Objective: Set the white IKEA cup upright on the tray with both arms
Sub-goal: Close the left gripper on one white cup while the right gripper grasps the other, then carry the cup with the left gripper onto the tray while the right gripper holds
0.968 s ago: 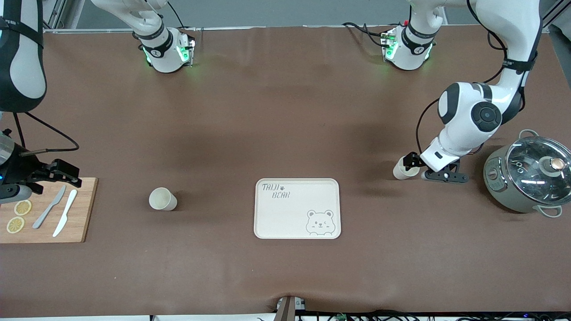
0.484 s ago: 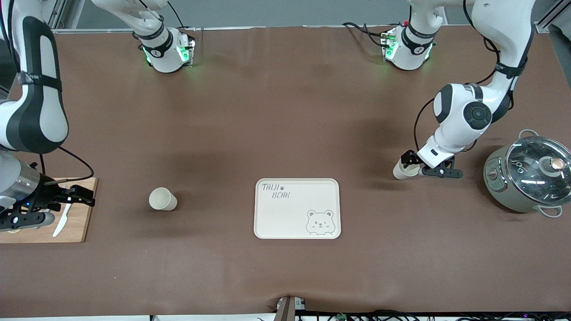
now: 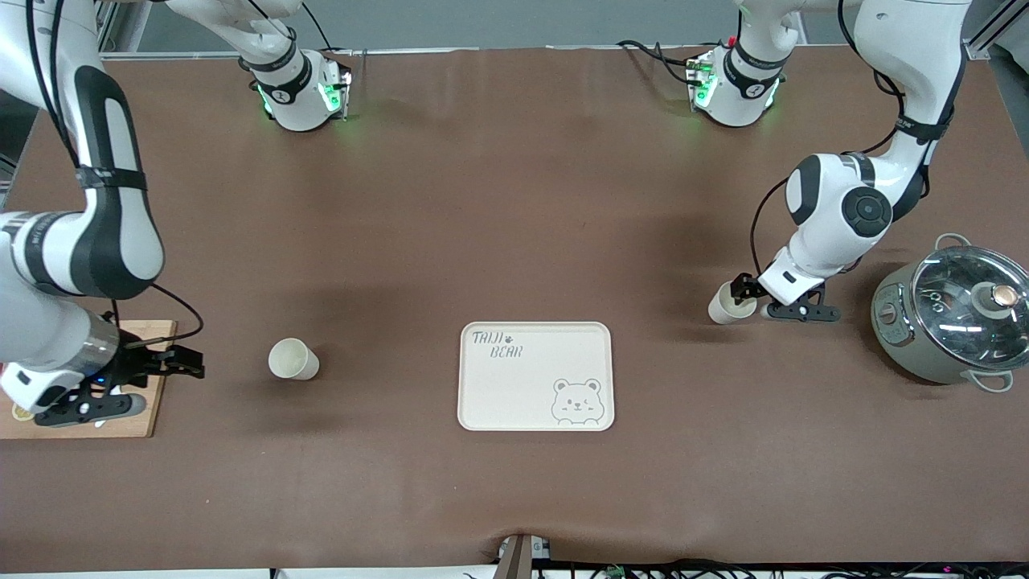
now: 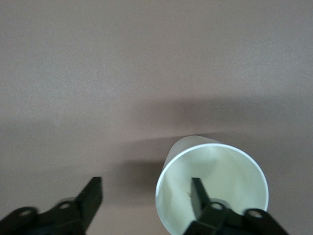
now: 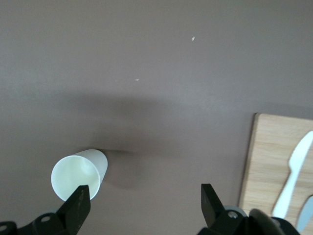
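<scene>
Toward the left arm's end of the table, just beside the pot (image 3: 957, 314): white cup (image 3: 726, 305) standing upright w/ left gripper (image 3: 756, 302) straddling its rim, one finger (image 4: 198, 198) inside, other outside, jaws wide, not pinching yet. Second cup (image 3: 293, 359) between cutting board (image 3: 149, 406) and tray (image 3: 474, 406); right gripper (image 3: 153, 378) over the board's edge, spread open, holding nothing. Looks thin, light, prob crushable, so pinch wall near rim gently. Tray bare.

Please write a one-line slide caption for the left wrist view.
Left gripper open around the rim of a white cup on the brown table, one finger inside it.
</scene>
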Robot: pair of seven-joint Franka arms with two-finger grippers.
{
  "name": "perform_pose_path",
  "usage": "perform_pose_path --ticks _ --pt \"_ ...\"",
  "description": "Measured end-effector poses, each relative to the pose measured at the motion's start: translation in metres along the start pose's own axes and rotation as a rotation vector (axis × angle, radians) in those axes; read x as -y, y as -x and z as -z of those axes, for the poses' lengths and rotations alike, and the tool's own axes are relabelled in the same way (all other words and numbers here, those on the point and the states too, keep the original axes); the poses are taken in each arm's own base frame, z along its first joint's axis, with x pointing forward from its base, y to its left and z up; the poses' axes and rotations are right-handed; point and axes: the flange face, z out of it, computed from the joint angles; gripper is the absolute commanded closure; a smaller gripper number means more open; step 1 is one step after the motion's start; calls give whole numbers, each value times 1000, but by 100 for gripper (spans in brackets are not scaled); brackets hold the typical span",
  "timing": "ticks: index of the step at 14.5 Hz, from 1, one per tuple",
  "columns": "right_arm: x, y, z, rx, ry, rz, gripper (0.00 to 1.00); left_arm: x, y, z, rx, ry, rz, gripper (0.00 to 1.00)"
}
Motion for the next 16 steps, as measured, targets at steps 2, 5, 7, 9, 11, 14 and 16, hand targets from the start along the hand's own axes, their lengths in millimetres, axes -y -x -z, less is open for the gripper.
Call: perform_pose_path --ticks 2,5,7,9,11,14,16 --pt "12 3 -19 35 -7 -8 0 0 1 -5 8 1 0 100" --pt "31 4 -37 66 -10 -18 0 0 -2 -10 7 2 0 100" --pt "36 5 -45 79 -11 -15 0 -2 -9 -6 -9 3 5 100" --pt "37 5 -54 89 -12 -15 0 -7 -23 7 -44 7 48 100" --pt "37 5 -65 98 -12 -15 0 -21 -39 22 -57 12 89 100" --pt "38 5 -72 106 -13 -14 0 -58 -60 43 -24 17 135 100" --pt "38 5 -75 108 -13 -14 0 -93 -75 54 -28 25 175 100"
